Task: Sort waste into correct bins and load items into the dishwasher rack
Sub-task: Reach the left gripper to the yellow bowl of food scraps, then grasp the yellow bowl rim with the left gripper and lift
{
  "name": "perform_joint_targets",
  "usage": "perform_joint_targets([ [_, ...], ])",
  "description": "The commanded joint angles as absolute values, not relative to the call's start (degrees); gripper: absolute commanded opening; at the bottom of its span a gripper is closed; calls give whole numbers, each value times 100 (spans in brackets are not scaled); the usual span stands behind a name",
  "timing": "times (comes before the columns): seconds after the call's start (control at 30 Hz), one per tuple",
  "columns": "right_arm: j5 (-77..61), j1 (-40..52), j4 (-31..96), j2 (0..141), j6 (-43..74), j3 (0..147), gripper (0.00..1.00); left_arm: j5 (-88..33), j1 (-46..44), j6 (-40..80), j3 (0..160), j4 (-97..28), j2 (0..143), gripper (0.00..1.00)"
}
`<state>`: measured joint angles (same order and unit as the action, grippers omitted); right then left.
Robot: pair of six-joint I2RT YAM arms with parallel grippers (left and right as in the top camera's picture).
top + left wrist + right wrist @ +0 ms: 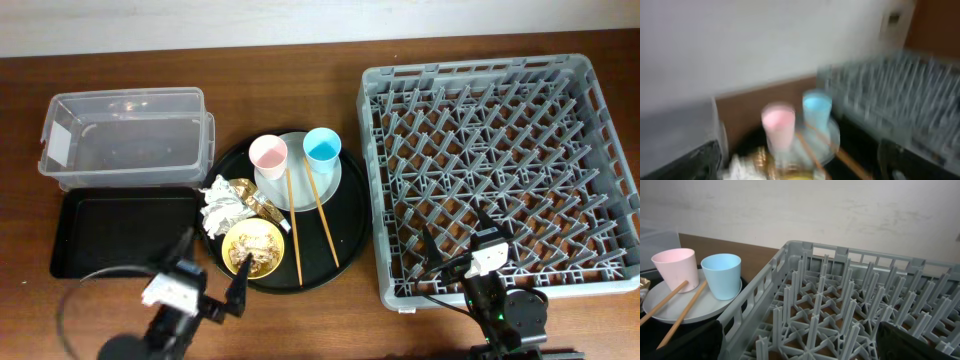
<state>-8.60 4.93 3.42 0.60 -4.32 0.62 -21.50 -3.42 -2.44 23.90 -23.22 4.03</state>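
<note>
Yellow bowl (254,247) is located just right of the left claw (214,256), spread wide; the right claw (457,238), also wide, is positioned farther off.

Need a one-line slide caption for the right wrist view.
On the plate, pink cup and blue cup stand beside chopsticks, left of the grey rack.

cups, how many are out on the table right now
2. The pink cup stands on the left of the grey-green plate, the light-blue cup on its right, both upright, on the round black tray. None in the rack; no others seem hidden.
</note>
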Motion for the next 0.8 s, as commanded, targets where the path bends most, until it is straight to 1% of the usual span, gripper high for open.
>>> perform_joint_targets([
  [0.0,-834,534,370,21,-399,32,98,-2434,-364,-215,3673,-3780,1413,99],
  [0.03,-834,534,370,21,-399,32,98,-3000,-364,-215,4213,-4576,2259,99],
  [0.07,-834,534,370,21,-399,32,99,-3433,-364,-215,4569,-5026,3022,99],
  [0.1,-834,534,368,21,-401,32,98,-3621,-364,-217,4851,-5277,3647,99],
  [0.13,-834,534,370,21,-401,32,98,-3997,-364,-215,5129,-5216,4370,99],
  [0.17,-834,534,370,21,-399,32,99,-4252,-364,-215,5216,-5218,4724,99],
  [0.23,-834,534,368,21,-399,32,99,-5004,-364,-217,5234,-4842,5518,99],
  [0.27,-832,534,370,21,-399,32,98,-5076,-364,-211,5234,-4873,5854,68],
  [0.3,-834,534,370,21,-399,32,98,-4694,-366,176,5234,-4980,6069,41],
  [0.33,-834,534,370,21,-399,32,98,-3966,-390,602,5234,-5111,6158,17],
  [0.37,-834,534,370,21,-399,32,98,-3258,-526,913,5234,-5247,6165,1],
  [0.4,-834,534,370,21,-399,32,98,-2720,-766,1138,5234,-5354,6165,0],
  [0.43,-834,534,370,21,-399,32,98,-1981,-1297,1404,5234,-5428,6165,4],
  [0.47,-834,534,370,21,-399,32,98,-1581,-1678,1573,5234,-5435,6167,6],
  [0.5,-834,534,370,21,-401,32,98,-707,-2401,2027,5234,-5430,6182,10],
  [0.57,-834,534,370,21,-399,32,98,388,-3245,2593,5231,-5402,6267,18],
  [0.6,-834,534,370,21,-399,32,98,541,-3472,2738,5231,-5321,6355,18],
  [0.67,-832,534,370,21,-401,32,98,545,-3994,2786,5231,-4733,6947,18],
  [0.77,-834,534,370,21,-399,32,98,609,-4034,2783,5231,-4591,7771,18],
])
